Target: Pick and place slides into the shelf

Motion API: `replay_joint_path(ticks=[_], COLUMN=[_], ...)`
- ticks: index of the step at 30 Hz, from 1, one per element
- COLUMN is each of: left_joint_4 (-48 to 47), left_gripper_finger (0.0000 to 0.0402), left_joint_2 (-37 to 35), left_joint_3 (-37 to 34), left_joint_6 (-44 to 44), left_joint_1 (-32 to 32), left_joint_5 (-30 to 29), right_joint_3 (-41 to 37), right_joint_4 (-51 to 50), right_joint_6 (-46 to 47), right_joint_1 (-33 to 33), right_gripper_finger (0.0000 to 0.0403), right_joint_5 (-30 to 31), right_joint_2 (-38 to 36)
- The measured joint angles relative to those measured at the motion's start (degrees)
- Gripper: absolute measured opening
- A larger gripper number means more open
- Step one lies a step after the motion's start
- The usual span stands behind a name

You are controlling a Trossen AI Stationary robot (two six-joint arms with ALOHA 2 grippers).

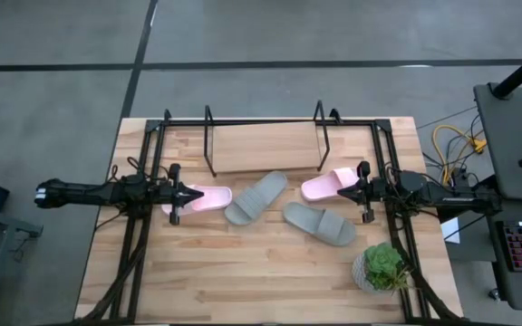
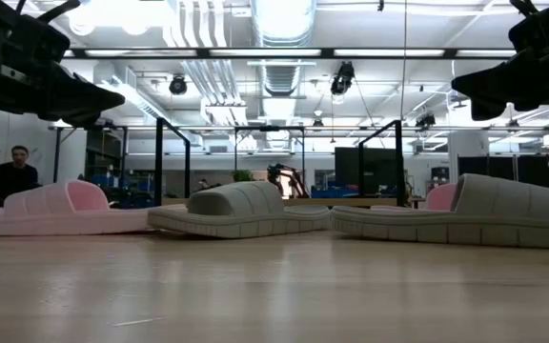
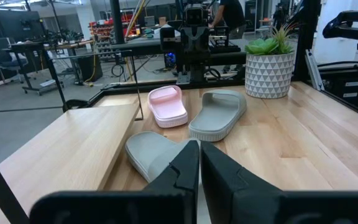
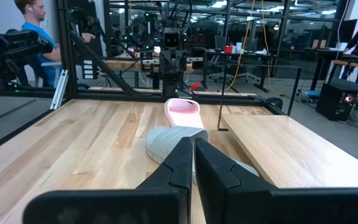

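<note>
Both pincers, left pincer [image 1: 176, 196] and right pincer [image 1: 363, 192], are fully closed and empty. The pink and grey rubber slides [image 1: 256, 197] look light and flexible; grasp across the wide strap.

Grey concrete floor [image 1: 53, 100], bright ceiling strip lights [image 2: 284, 14], possibly desks [image 4: 253, 59] behind.
</note>
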Motion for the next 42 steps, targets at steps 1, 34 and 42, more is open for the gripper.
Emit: replay_joint_path(ticks=[1, 34, 42], left_joint_4=[0.0, 0.6, 3.8], left_gripper_finger=[0.0000, 0.0000, 0.0000], left_joint_2=[0.0, 0.0, 0.0], left_joint_3=[0.0, 0.0, 0.0], left_joint_6=[0.0, 19.6, 17.6], left_joint_1=[0.0, 0.0, 0.0], left_joint_5=[0.0, -2.1, -1.6], right_joint_3=[0.0, 0.0, 0.0], right_joint_4=[0.0, 0.9, 5.2], right_joint_6=[0.0, 0.0, -0.4], right_joint_1=[0.0, 0.0, 0.0], right_gripper_finger=[0.0009, 0.0009, 0.0009], right_joint_5=[0.0, 0.0, 0.0], right_joint_2=[0.0, 0.0, 0.0])
